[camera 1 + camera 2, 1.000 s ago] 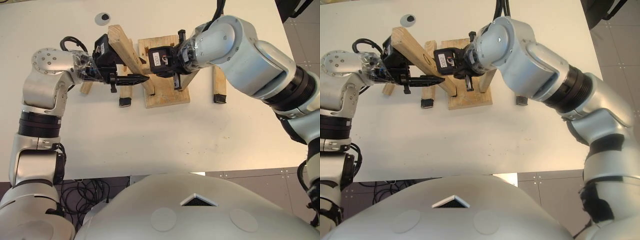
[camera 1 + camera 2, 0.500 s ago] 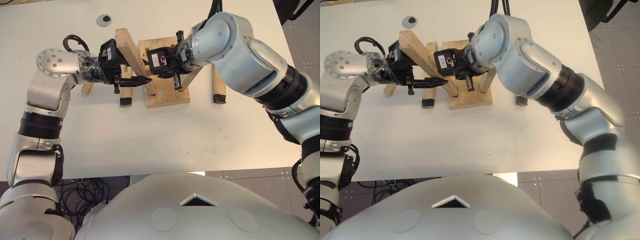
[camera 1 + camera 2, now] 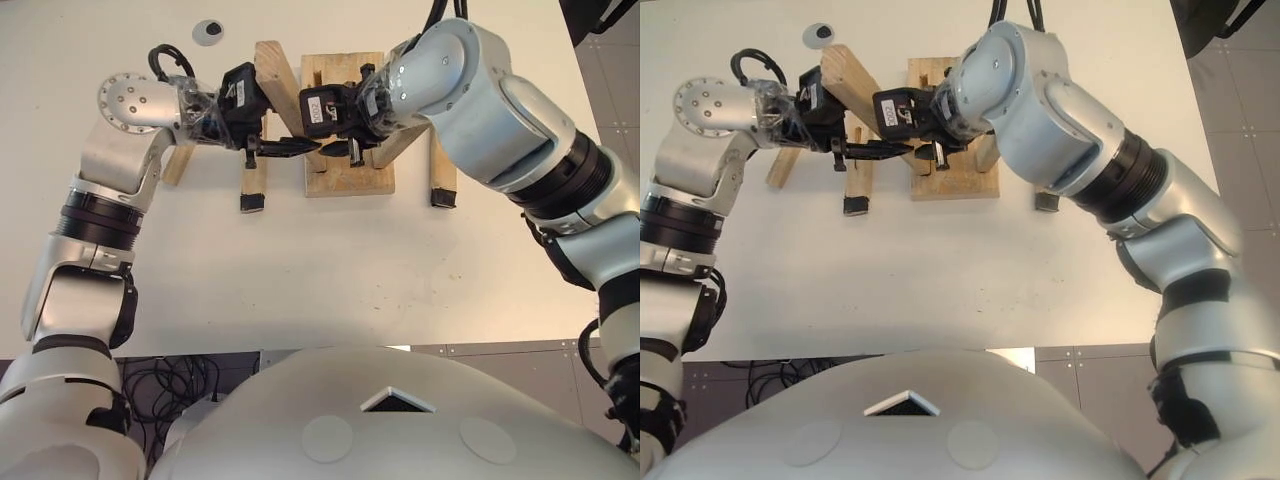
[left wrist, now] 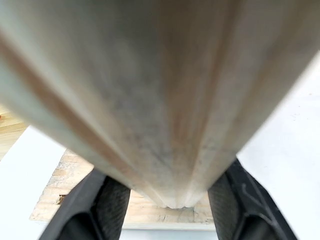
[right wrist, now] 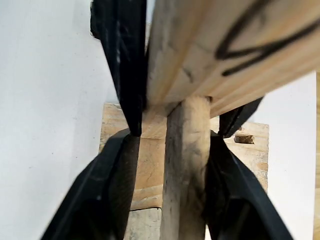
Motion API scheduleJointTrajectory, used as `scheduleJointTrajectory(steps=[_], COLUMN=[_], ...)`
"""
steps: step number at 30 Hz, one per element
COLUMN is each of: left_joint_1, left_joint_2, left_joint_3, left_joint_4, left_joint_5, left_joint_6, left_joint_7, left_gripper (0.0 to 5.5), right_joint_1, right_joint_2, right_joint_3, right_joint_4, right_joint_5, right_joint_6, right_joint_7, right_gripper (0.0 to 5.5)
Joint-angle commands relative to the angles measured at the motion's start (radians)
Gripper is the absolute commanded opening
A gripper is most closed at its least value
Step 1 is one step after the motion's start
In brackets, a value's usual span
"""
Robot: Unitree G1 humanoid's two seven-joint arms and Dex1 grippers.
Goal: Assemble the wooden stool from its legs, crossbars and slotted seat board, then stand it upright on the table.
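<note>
Right wrist view: grainy crossbar between the fingers; flat ink-marked plank (image 5: 225, 40) adjoining.

Likely a lab: a white surface (image 3: 300, 270) with a round cable port (image 3: 208, 31), loose cables (image 3: 185, 385) below its near edge and grey floor panels (image 3: 1240, 120) beside it.

A white table (image 3: 300, 270) bears a small round grey disc (image 3: 208, 31) with a dark centre near its far edge, toward the left. Black cables (image 3: 180, 385) lie below its near edge, and grey floor tiles (image 3: 612, 75) lie past its right side.
</note>
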Motion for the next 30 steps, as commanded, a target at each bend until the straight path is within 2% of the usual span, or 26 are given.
scheduleJointTrajectory(steps=[1,5,7,10,11,12,18,20,21,22,25,27,30], left_joint_1=[0.098,0.088,0.083,0.059,0.048,0.038,-0.055,-0.051,-0.045,-0.035,0.007,0.060,0.138], left_joint_2=[0.090,0.112,0.112,0.108,0.100,0.089,0.035,0.019,0.005,-0.010,-0.059,-0.110,-0.171], left_joint_3=[-0.258,-0.254,-0.254,-0.242,-0.229,-0.215,-0.074,0.005,0.054,0.110,0.263,0.368,0.456], left_joint_4=[0.080,0.037,0.027,0.047,0.062,0.072,0.176,0.162,0.157,0.157,0.135,0.090,-0.015], left_joint_5=[0.369,0.332,0.321,0.311,0.301,0.285,0.256,0.216,0.186,0.148,0.044,-0.061,-0.204], left_joint_6=[0.138,0.193,0.214,0.222,0.207,0.209,0.239,0.277,0.307,0.316,0.374,0.454,0.577], left_joint_7=[-0.044,-0.074,-0.074,-0.057,-0.054,-0.044,-0.054,-0.026,-0.004,0.015,0.100,0.154,0.180], left_gripper=[2.03,2.03,2.03,2.03,2.41,2.54,3.47,3.72,3.95,3.95,3.95,3.95,3.95], right_joint_1=[-0.054,-0.086,-0.119,-0.199,-0.203,-0.193,0.016,0.188,0.302,0.428,0.705,0.832,0.886], right_joint_2=[-0.144,-0.253,-0.249,-0.215,-0.195,-0.181,-0.100,-0.097,-0.082,-0.040,0.044,0.110,0.191], right_joint_3=[-0.211,-0.400,-0.518,-0.716,-0.776,-0.821,-1.181,-1.298,-1.351,-1.402,-1.439,-1.379,-1.246], right_joint_4=[-0.163,-0.168,-0.097,0.110,0.148,0.156,-0.049,-0.147,-0.194,-0.231,-0.267,-0.274,-0.255], right_joint_5=[0.137,0.209,0.266,0.316,0.336,0.358,0.660,0.757,0.794,0.822,0.893,0.901,0.871], right_joint_6=[-0.026,-0.040,-0.026,-0.029,-0.015,0.003,0.226,0.282,0.271,0.233,0.202,0.178,0.134], right_joint_7=[0.166,0.221,0.204,0.085,0.040,0.009,-0.168,-0.184,-0.180,-0.177,-0.153,-0.173,-0.241], right_gripper=[2.53,3.26,3.60,4.10,4.16,4.16,4.16,4.16,4.16,4.16,4.16,4.16,4.16])
